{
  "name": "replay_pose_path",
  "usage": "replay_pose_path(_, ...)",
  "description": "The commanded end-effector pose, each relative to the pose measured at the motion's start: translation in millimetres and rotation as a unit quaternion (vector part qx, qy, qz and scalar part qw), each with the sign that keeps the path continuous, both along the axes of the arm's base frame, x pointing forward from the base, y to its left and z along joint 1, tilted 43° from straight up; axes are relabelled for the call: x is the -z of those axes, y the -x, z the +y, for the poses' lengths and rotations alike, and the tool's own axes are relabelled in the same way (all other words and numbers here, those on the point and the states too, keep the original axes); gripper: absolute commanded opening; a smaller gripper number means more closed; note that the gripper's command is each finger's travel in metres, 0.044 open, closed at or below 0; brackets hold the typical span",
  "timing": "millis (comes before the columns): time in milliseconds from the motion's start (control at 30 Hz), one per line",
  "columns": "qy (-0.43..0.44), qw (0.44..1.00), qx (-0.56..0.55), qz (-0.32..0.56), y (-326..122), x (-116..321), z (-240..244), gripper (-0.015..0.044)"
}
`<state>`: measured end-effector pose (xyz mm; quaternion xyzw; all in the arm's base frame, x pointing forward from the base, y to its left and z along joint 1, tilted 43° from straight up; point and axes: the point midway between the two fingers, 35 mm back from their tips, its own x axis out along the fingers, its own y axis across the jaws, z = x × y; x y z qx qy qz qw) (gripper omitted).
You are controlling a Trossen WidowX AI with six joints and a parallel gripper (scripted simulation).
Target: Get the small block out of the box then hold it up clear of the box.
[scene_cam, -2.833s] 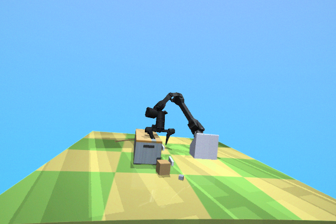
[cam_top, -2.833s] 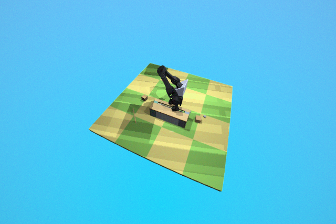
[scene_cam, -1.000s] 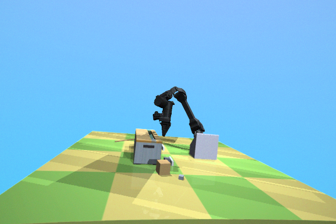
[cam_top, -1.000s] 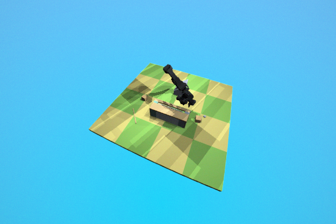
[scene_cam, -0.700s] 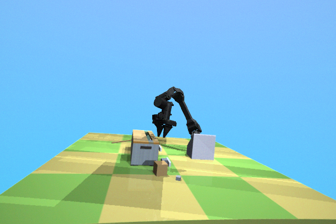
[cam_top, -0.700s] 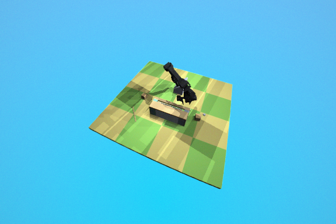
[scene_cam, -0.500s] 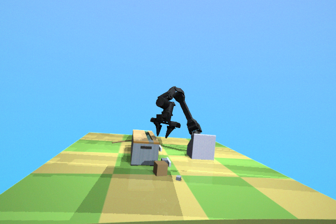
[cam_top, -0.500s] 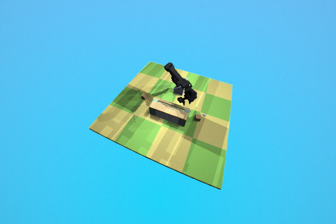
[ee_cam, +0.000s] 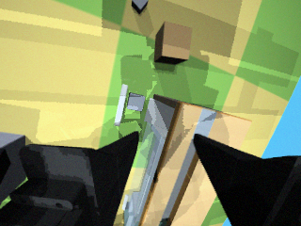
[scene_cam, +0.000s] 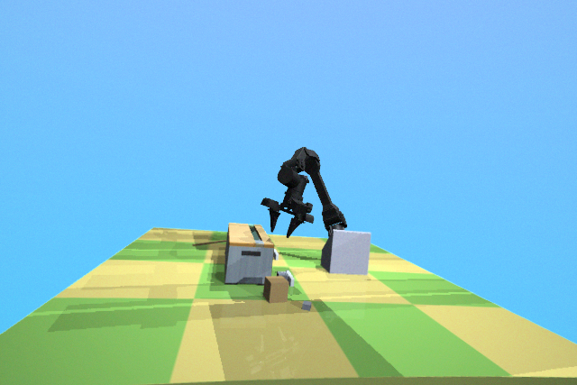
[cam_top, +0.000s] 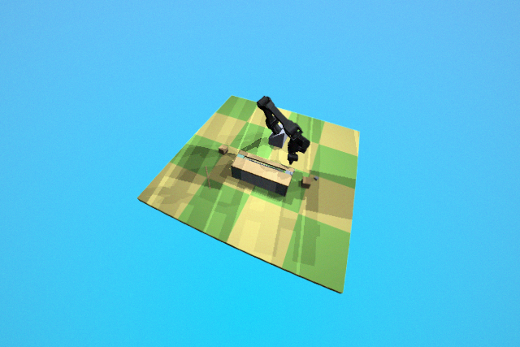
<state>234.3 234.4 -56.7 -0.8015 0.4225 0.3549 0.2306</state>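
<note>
We saw box upright on table: grey walls, tan top with long slot, dark slit in end wall. We saw same box from above, tan lid, clear front edge-on. We noted small grey block out of box, flat on table just beside box's end; same block near box's foot.
</note>
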Motion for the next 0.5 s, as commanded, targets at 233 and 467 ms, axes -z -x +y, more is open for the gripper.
replay_pose_path(233, 0.303, 0.778, -0.482, 0.263, 15.8, 4.1, 13.1, 0.0285)
replay_pose_path(467, 0.304, 0.777, -0.484, 0.264, 15.8, 4.1, 13.2, 0.0285)
